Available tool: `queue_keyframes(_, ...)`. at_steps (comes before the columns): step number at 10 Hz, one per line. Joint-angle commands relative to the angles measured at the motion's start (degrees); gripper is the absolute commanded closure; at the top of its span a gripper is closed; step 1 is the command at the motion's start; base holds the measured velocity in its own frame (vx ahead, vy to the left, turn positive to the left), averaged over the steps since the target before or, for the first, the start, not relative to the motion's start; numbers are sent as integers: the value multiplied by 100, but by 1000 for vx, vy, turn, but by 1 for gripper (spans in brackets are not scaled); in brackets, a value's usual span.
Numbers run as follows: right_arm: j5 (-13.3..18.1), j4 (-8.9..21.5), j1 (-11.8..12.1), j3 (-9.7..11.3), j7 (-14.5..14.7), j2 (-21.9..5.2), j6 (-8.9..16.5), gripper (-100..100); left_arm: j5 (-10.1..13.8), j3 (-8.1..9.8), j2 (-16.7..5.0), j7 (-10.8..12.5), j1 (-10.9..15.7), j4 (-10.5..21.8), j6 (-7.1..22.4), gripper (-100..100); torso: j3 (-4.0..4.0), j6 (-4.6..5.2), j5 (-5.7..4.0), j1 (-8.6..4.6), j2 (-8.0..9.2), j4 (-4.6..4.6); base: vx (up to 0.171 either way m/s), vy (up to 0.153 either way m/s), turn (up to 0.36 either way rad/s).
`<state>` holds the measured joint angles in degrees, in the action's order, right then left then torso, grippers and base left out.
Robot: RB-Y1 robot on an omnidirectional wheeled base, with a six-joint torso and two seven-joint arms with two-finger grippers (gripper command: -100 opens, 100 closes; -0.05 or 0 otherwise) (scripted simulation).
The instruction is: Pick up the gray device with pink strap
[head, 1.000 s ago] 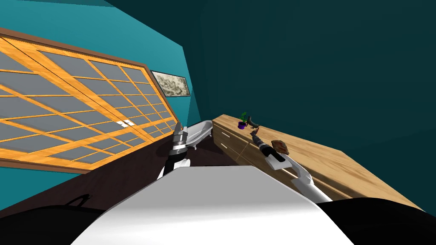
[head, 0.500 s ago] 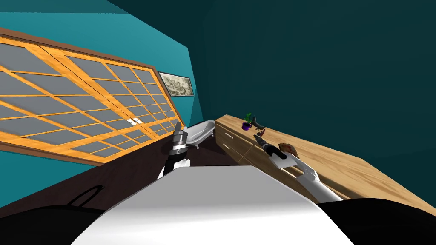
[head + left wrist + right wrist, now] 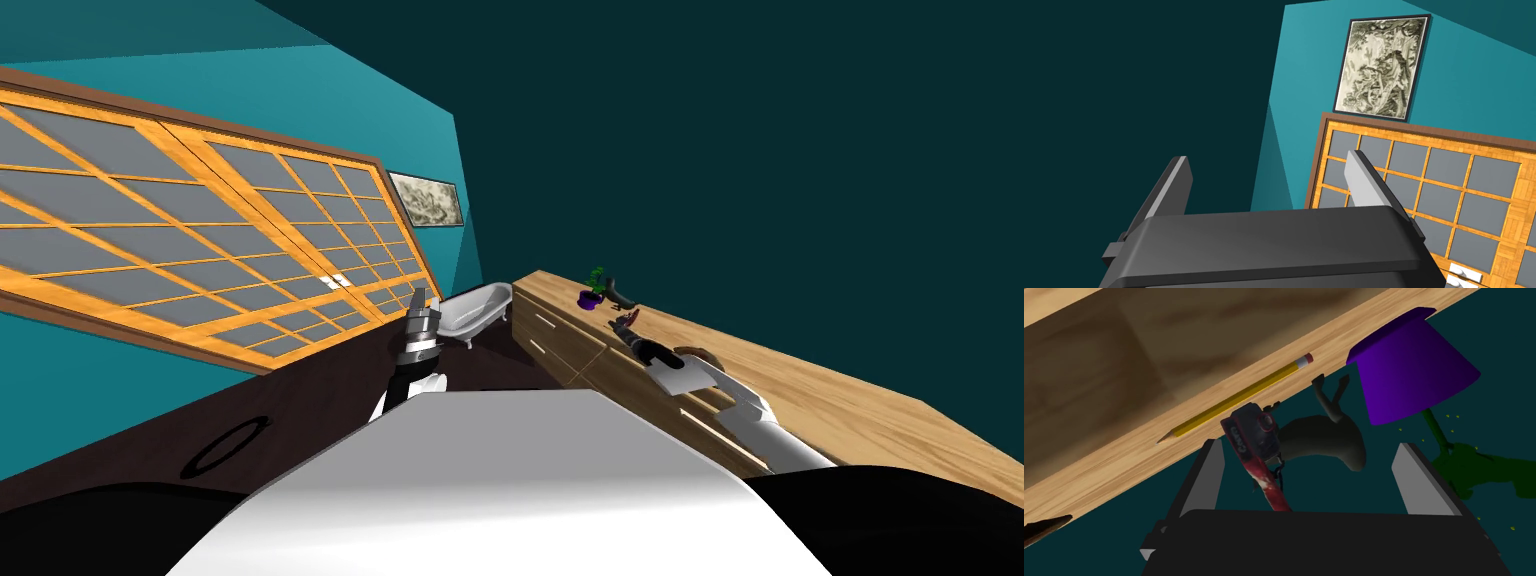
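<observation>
Right wrist view looks along the right claw [image 3: 1309,448], whose two fingers stand wide apart with nothing clamped between them. The gray device [image 3: 1258,432] sits just past the fingertips, nearer one finger than the other, and neither finger touches it. It is small and dark gray with a round red-ringed front. Its strap [image 3: 1267,480], more red than pink with white lettering, trails from the device back between the fingers to the claw's dark body.

A yellow pencil [image 3: 1239,398] lies on the wooden counter [image 3: 1114,358] just beside the device, with its eraser end toward a purple pot [image 3: 1409,373]. A dark curved thing [image 3: 1329,438] stands right behind the device, between it and the pot. I cannot tell what it is. A green plant [image 3: 1474,470] grows up from the pot against the teal wall.

From the head view, the right arm reaches out over the counter [image 3: 850,400] and its claw [image 3: 626,322] is near the purple pot [image 3: 589,298] at the far end. A white bathtub [image 3: 475,308] stands on the dark floor beyond the counter's end. The left claw [image 3: 420,300] is raised in front of the chest, well apart from the counter. The left wrist view shows its fingers [image 3: 1174,175] spread apart and empty.
</observation>
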<state>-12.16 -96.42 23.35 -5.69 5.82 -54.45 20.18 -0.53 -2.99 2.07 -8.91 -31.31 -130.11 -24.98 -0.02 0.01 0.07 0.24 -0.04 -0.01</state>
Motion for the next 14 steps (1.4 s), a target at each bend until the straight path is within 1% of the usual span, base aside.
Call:
queue_keyframes(1,-22,285,26,-44,173,-286,286,-100,0,0,0,0,0,0,0,0,0,0,0,0,0,0,35,76,190)
queue_keyframes(2,-22,285,26,-44,173,-317,360,-100,0,0,0,0,0,0,0,0,-3,-3,0,1,-5,-1,37,44,55)
queue_keyframes(3,-30,420,32,-67,265,-497,556,-100,0,1,0,0,-1,0,0,0,-1,5,-1,-8,-2,-1,29,37,83)
queue_keyframes(6,-50,756,47,-116,495,-962,1032,-100,0,0,0,0,0,0,0,0,-3,0,-1,-2,-5,-1,39,63,145)
queue_keyframes(8,-59,920,55,-138,604,-1194,1275,-100,0,0,0,0,0,0,0,0,-3,1,-1,-6,-5,-1,38,48,98)
queue_keyframes(11,-71,1109,71,-166,719,-1454,1535,-100,0,1,0,0,0,0,0,0,3,3,-3,-11,6,1,17,33,63)
queue_keyframes(12,-94,1070,64,-159,696,-1418,1464,-100,0,1,0,0,0,0,0,0,4,4,-4,-15,8,2,7,8,8)
queue_keyframes(13,-92,1075,65,-161,703,-1425,1487,0,0,1,-1,0,0,0,0,0,6,5,-6,-21,11,2,0,0,0)
queue_keyframes(14,194,1361,-47,-219,416,-1411,1198,-100,0,1,-1,0,0,0,0,0,7,5,-7,-24,13,3,32,47,44)
